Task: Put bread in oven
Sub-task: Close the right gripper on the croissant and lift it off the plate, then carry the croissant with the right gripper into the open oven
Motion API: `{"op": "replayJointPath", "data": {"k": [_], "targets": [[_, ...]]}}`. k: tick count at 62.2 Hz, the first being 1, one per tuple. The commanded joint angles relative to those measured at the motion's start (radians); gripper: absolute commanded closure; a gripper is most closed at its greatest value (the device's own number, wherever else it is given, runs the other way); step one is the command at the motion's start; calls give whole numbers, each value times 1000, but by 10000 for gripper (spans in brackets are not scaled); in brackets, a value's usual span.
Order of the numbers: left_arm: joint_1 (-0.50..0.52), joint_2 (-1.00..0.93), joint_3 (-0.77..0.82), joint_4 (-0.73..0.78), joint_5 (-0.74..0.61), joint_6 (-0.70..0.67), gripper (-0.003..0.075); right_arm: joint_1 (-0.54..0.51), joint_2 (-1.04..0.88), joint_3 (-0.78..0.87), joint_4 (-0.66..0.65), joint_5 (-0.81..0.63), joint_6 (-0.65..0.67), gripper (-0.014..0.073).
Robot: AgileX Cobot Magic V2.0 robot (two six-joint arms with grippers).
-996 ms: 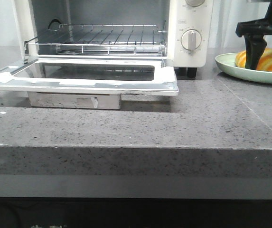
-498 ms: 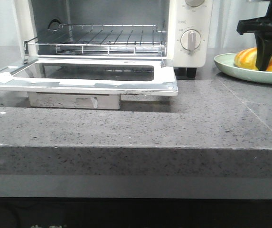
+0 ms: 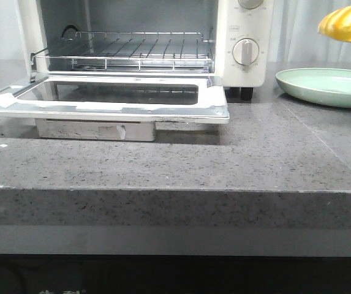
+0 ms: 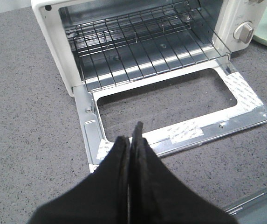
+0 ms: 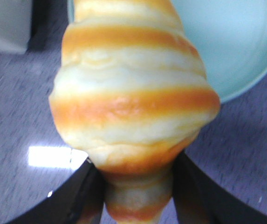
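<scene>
The bread (image 5: 133, 102), a glossy orange roll with pale stripes, is clamped at one end between the black fingers of my right gripper (image 5: 138, 196). In the front view the bread (image 3: 347, 23) hangs in the air at the far right, above the empty green plate (image 3: 328, 86). The white oven (image 3: 242, 43) stands at the back left with its glass door (image 3: 120, 98) folded down flat and the wire rack (image 3: 132, 52) bare. My left gripper (image 4: 131, 140) is shut and empty, hovering over the counter just in front of the oven door (image 4: 170, 102).
The grey speckled counter (image 3: 255, 153) runs to a front edge low in the front view. The open door juts toward that edge. The oven's knobs (image 3: 246, 51) face forward on its right panel. The plate's rim also shows in the right wrist view (image 5: 245, 70).
My right gripper closed on the bread on the plate and has lifted it up and to the right. The plate is now empty. The oven has not moved.
</scene>
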Motion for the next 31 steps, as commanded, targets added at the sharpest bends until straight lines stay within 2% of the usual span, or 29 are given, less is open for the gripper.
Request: {"op": "replayJointPath", "data": {"k": [1,12,23,31], "targets": [[2,-5,-27,9,-63,-11,738,13,-127,55,30,-59,-2,575],[2,-5,-27,9,-63,-11,738,85,-273,188,107,-57,-73,575],[2,-5,-27,9,-63,-11,738,267,-325,220,184,-66,-75,575],[2,-5,-27,9,-63,-11,738,422,-297,209,188,-103,-39,575]]}}
